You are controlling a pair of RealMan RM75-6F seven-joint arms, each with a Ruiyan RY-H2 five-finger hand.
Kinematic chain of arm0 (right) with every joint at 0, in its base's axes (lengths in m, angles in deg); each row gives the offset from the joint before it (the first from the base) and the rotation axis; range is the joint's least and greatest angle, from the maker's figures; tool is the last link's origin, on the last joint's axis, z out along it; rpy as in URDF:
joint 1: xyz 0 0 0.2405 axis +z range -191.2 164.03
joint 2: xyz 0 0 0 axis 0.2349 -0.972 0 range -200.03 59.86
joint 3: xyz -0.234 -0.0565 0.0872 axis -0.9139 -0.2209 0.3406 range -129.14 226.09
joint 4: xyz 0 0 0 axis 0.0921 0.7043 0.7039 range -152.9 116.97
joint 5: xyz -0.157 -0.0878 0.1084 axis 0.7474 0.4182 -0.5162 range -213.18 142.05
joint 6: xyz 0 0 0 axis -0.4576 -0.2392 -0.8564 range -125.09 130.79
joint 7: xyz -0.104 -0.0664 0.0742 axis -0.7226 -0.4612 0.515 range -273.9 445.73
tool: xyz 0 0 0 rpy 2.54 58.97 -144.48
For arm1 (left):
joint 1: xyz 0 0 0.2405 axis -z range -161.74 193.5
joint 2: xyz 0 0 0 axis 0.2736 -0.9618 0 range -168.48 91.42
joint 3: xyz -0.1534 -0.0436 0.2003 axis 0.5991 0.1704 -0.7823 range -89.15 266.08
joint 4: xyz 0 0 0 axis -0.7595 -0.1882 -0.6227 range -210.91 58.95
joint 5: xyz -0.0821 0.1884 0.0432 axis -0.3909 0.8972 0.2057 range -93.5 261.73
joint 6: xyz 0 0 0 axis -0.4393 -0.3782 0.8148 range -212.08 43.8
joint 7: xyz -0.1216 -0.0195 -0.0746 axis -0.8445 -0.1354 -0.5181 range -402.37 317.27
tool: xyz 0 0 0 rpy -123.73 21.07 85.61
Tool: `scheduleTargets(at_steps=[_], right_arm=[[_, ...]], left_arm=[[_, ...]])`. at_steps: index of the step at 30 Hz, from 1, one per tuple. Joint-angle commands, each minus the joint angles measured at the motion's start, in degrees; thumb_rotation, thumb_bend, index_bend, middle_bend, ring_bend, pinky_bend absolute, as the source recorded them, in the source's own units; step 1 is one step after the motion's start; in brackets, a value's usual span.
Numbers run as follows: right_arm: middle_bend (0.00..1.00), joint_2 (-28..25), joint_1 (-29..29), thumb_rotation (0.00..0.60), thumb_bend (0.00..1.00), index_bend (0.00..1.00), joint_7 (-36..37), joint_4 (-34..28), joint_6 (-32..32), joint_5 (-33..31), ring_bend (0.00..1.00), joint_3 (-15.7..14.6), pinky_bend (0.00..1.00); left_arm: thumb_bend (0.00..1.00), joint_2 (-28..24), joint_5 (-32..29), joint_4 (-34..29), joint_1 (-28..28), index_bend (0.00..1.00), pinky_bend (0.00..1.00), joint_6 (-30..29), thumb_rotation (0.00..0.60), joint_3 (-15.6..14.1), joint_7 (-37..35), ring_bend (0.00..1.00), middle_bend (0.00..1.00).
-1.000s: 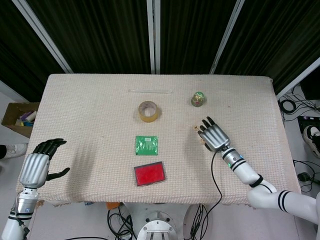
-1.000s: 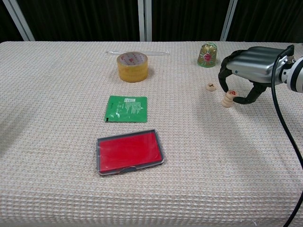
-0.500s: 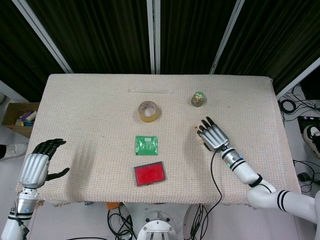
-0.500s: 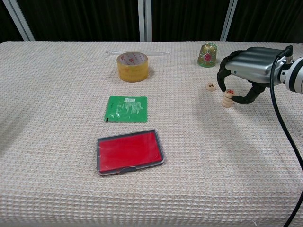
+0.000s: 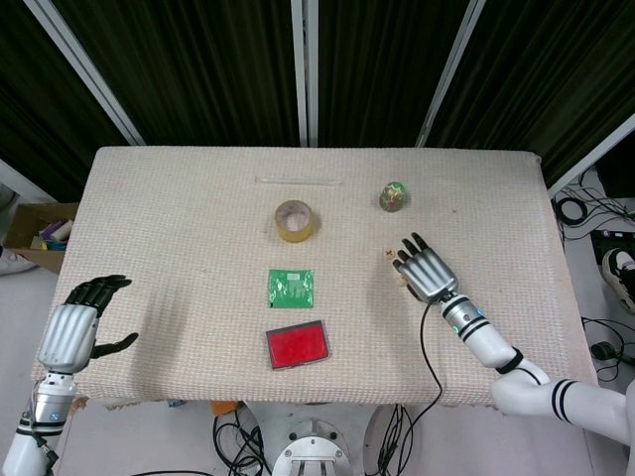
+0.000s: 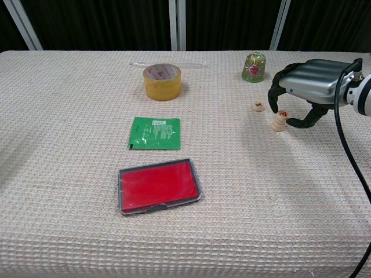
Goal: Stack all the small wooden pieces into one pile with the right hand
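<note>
Small wooden pieces: a short pile (image 6: 279, 120) of pale round discs w/ a red mark on top stands on the table (image 6: 69, 191) at the right, and one loose piece (image 6: 258, 106) w/ a dark mark lies just beside it, to its upper left, apart from it. My right hand (image 6: 307, 87) arches over the pile, fingers (image 6: 274, 92) curled down around it; thumb low on the right side. Can't tell whether any fingertip actually touches the pile, or whether I'm holding anything. There are about three discs in the pile. In the head view my hand (image 5: 424, 270) partly covers the pile; the loose piece (image 5: 385, 254) shows by the fingertips. My left hand (image 5: 73, 327) hangs at the table's near left edge, fingers loosely curled and apart, holding nothing. Around: green-gold cone-shaped object (image 6: 254, 67) behind the pieces, tape roll (image 6: 162, 81), a thin clear strip (image 6: 168, 64) behind it, green packet (image 6: 154, 133), red case (image 6: 159, 185) nearest me. A black cable (image 6: 343, 145) runs down from my right wrist.
</note>
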Motion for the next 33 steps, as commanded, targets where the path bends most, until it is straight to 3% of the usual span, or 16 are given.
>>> scheduleTargets(at_steps=[1, 7, 17, 24, 33], right_arm=[[0.3, -0.03, -0.12, 0.6, 0.34, 0.36, 0.01, -0.13, -0.47, 0.02, 0.09, 0.15, 0.12], [0.29, -0.58, 0.21, 0.6, 0.33, 0.34, 0.62, 0.19, -0.78, -1.35, 0.09, 1.75, 0.11], [0.29, 1.15, 4.7, 0.6, 0.33, 0.35, 2.96, 5.5, 4.74, -6.21, 0.09, 5.95, 0.11], [0.29, 4.76, 9.2, 0.6, 0.21, 0.37, 0.06, 12.87, 10.81, -8.23, 0.09, 5.23, 0.11], [0.3, 7.62, 11.7, 0.6, 0.21, 0.42, 1.77, 17.3, 13.52, -7.36, 0.09, 4.52, 0.11]], left_arm=[[0.0, 0.03, -0.01, 0.08, 0.02, 0.22, 0.23, 0.02, 0.6, 0.02, -0.05, 0.18, 0.2], [0.0, 0.13, -0.12, 0.39, -0.01, 0.22, 0.23, 0.02, 0.6, 0.04, -0.48, 0.18, 0.2], [0.0, 0.02, -0.72, 0.7, -0.64, 0.22, 0.23, -0.21, 0.6, -0.23, -0.79, 0.18, 0.2], [0.0, 0.05, -0.97, 0.35, -0.78, 0.22, 0.23, -0.13, 0.6, -0.21, -0.3, 0.18, 0.2], [0.0, -0.01, -1.6, 0.01, -0.84, 0.22, 0.23, 0.26, 0.6, -0.07, 0.23, 0.18, 0.2]])
